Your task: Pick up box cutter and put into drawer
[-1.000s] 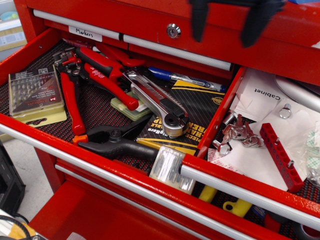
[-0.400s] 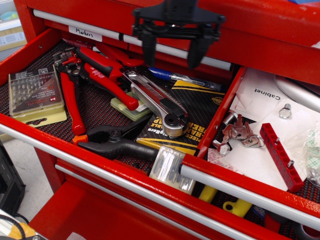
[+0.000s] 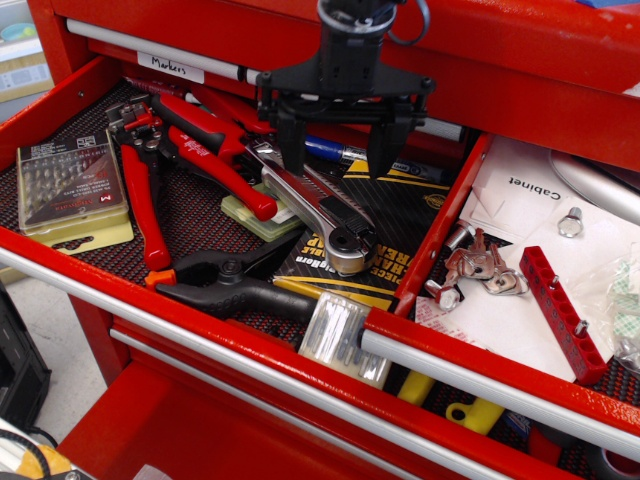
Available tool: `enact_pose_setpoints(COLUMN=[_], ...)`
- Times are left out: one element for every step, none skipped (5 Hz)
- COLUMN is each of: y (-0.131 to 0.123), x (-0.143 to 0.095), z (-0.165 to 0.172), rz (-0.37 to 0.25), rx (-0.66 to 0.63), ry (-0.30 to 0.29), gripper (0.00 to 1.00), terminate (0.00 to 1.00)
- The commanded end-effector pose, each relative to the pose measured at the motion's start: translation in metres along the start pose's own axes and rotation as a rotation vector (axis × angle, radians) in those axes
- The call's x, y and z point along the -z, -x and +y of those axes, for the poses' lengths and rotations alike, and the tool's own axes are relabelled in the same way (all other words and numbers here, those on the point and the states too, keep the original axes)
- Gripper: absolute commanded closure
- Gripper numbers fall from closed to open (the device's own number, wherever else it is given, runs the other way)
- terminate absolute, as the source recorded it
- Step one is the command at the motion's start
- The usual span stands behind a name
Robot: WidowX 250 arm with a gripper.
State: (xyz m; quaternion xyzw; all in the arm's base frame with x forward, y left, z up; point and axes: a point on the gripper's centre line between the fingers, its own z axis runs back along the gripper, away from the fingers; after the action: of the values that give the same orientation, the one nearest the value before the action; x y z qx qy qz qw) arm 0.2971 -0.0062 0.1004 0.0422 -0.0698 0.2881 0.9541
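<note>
From my remote seat I see the gripper point(image 3: 338, 150) hanging over the left-hand, black-mesh-lined drawer point(image 3: 190, 215) with its two black fingers point(image 3: 291, 142) spread wide apart and nothing between them. One finger stands over the upper end of the box cutter point(image 3: 318, 205), the other over the yellow-and-black card point(image 3: 385, 215) beneath it; I cannot tell whether either tip touches anything.

The box cutter lies diagonally in that left drawer, its silver body running from upper left to lower right, with the round black lock wheel at the lower end resting on the yellow-and-black card. Just beside its upper end are the red-handled pliers point(image 3: 210, 150), and the blue pen point(image 3: 335, 152) lies behind it, partly hidden by the gripper. A clear case of bits point(image 3: 70, 185) sits at the far left of the mesh, and a black clamp point(image 3: 235, 285) lies near the front rail.

To the right, past a red divider wall, the red drawer point(image 3: 480, 365) is open. It holds white papers point(image 3: 540, 195), one reading "Cabinet", a bunch of keys point(image 3: 480, 268) near the divider, and a red bit holder point(image 3: 562, 312) lying at an angle. The box cutter is well apart from that drawer's contents, separated by the divider.
</note>
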Motion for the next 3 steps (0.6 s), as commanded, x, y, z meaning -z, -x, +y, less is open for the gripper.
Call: enact_pose_setpoints(y=[-0.001, -0.003, 0.001], x=[0.011, 0.024, 0.033], z=[0.005, 0.003, 0.004], rz=[-0.009, -0.002, 0.002], rx=[0.013, 0.014, 0.014], ry=[0.056, 0.083, 0.110], gripper=[0.00, 0.00, 0.00], terminate=[0.00, 0.00, 0.00])
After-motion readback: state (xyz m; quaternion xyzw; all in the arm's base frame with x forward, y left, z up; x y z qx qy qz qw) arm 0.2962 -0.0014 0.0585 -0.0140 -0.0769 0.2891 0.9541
